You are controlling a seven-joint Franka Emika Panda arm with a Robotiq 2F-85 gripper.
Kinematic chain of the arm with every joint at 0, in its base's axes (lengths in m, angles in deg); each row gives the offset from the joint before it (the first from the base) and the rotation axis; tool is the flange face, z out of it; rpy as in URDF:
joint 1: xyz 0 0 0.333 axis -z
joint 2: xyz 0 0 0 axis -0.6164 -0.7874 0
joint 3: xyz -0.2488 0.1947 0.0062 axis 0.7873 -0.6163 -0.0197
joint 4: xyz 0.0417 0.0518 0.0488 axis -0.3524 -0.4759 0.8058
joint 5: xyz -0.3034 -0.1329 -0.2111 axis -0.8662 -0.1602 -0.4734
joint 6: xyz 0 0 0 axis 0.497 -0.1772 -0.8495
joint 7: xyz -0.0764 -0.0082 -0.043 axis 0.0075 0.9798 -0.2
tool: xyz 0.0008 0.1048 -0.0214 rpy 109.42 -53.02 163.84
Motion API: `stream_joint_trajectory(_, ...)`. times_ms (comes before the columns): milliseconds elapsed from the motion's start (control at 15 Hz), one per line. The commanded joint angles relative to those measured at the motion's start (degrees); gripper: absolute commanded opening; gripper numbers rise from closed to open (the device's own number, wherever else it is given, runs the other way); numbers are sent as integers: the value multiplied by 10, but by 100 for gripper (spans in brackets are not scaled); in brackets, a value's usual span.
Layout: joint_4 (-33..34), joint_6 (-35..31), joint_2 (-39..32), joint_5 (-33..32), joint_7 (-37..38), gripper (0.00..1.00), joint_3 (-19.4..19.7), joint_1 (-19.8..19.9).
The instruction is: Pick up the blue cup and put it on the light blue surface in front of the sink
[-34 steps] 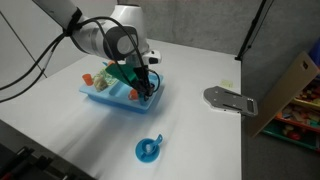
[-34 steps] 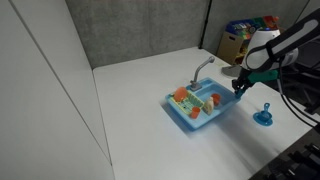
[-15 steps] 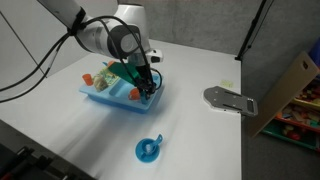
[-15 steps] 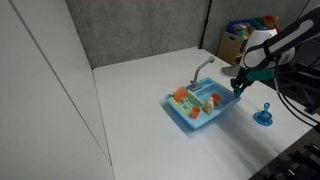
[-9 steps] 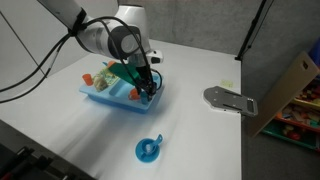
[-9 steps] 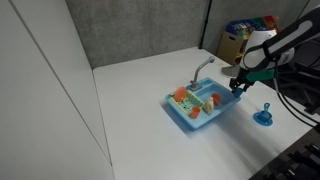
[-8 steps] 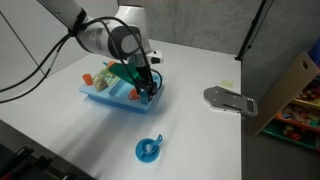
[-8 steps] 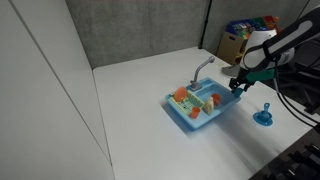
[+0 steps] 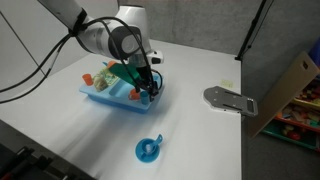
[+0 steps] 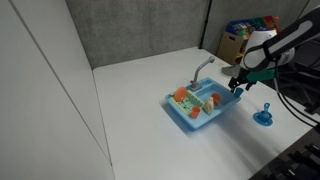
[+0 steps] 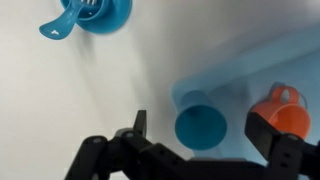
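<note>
The tiny mid-blue plastic toy cup (image 11: 200, 124) stands upright, mouth up, on the pale blue flat plastic top (image 11: 240, 90) of the small rectangular blue toy sink (image 9: 112, 92), near that top's edge and just left of an orange toy cup (image 11: 281, 107) in the wrist view. The Robotiq gripper (image 11: 198, 135) hangs directly over it, its two black fingers (image 11: 137, 128) spread wide to either side, clear of the cup's wall and gripping nothing. On the white table (image 9: 80, 135), well apart on the near side of the sink in an exterior view, lies a blue plastic saucer with a blue cup on it, holding a utensil.

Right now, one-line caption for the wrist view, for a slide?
Wrist view: open pincer straddles the blue cup from above, an orange cup beside it, a blue saucer with a cup at the top edge.
</note>
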Motion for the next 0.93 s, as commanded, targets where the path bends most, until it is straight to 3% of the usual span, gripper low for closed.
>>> stream_joint_trajectory(0,-7,18,22,0,-18,100,1,3)
stream_joint_trajectory(600,-44,56,78,2,-113,100,-24,22)
stream_joint_trajectory(867,-72,73,124,-12,-104,100,-12,10)
